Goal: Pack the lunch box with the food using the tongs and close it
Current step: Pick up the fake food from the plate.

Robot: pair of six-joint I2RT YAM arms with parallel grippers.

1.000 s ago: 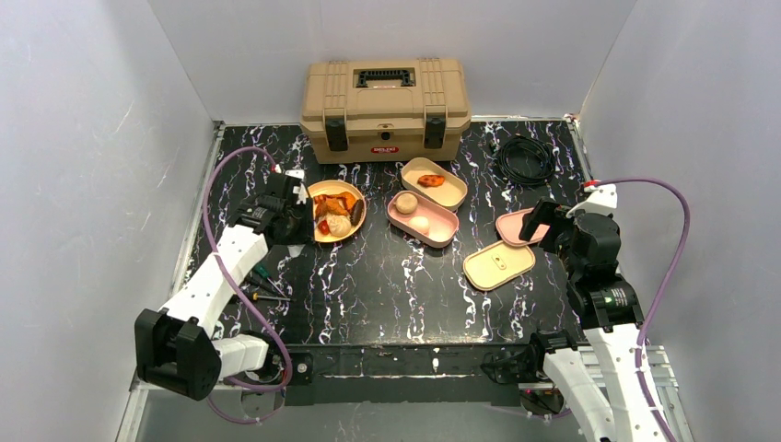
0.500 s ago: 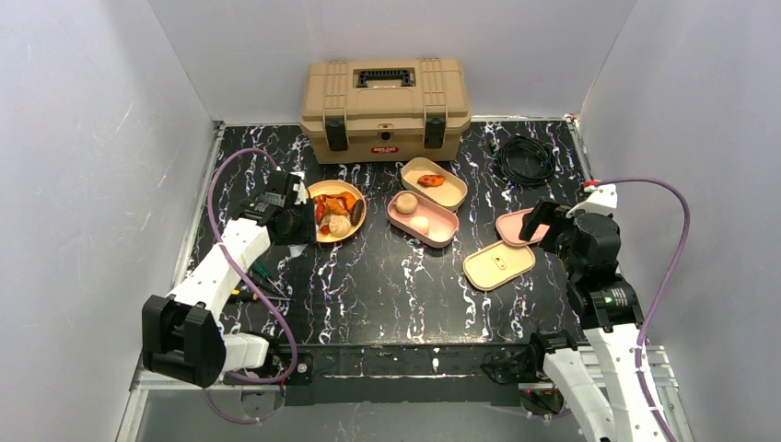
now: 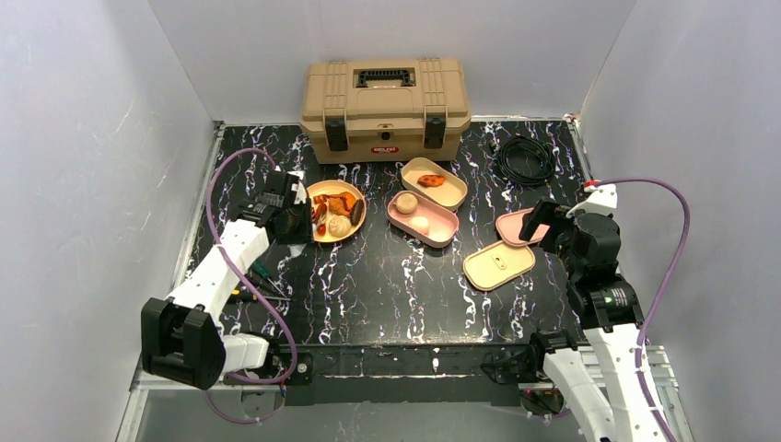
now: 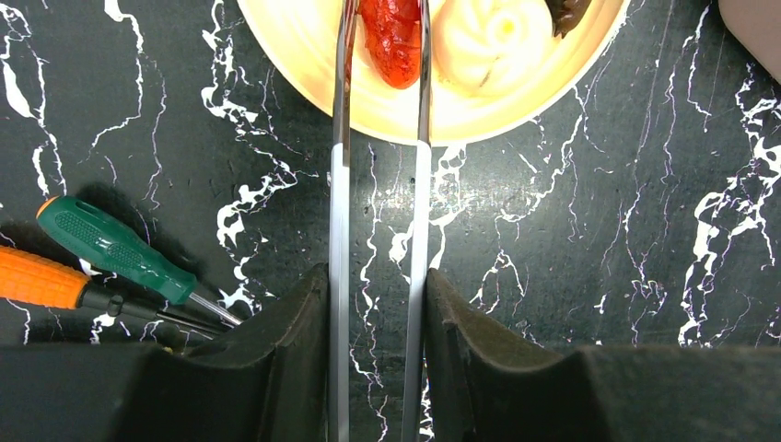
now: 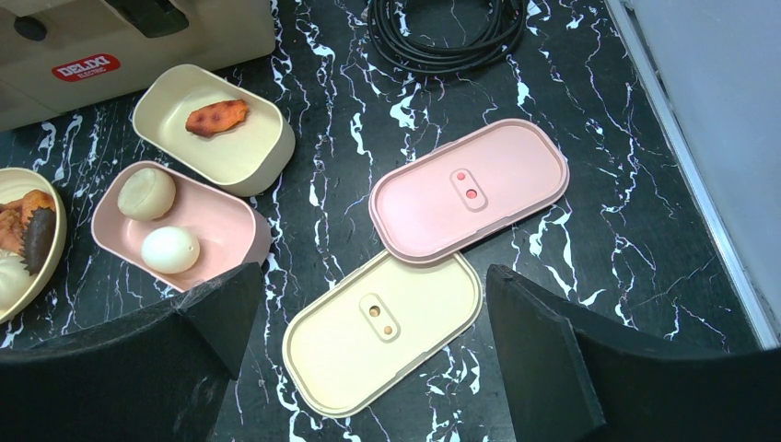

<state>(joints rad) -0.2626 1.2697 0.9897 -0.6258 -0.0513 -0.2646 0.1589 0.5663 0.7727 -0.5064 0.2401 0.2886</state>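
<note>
My left gripper (image 4: 378, 276) (image 3: 290, 216) is shut on the metal tongs (image 4: 339, 203). The tongs' two arms reach into the yellow plate (image 4: 396, 110) and press against either side of a red food chunk (image 4: 391, 41). A pale bun (image 4: 479, 41) and a dark piece (image 4: 571, 7) lie beside it. The pink lunch box tray (image 5: 221, 216) holds a tan bun (image 5: 145, 193) and a white egg (image 5: 169, 249). The cream tray (image 5: 249, 152) holds an orange piece (image 5: 216, 117). My right gripper (image 5: 371, 272) (image 3: 543, 221) hangs open above the pink lid, with the cream lid beside it.
A tan toolbox (image 3: 385, 109) stands at the back and a coiled black cable (image 3: 525, 158) lies at the back right. A green screwdriver (image 4: 110, 249) and an orange one (image 4: 41, 281) lie left of my left gripper. Grey walls close in both sides.
The left arm has shifted a little at the plate's left edge and the tongs' arms have drawn in on the red chunk. The right arm has not moved.
</note>
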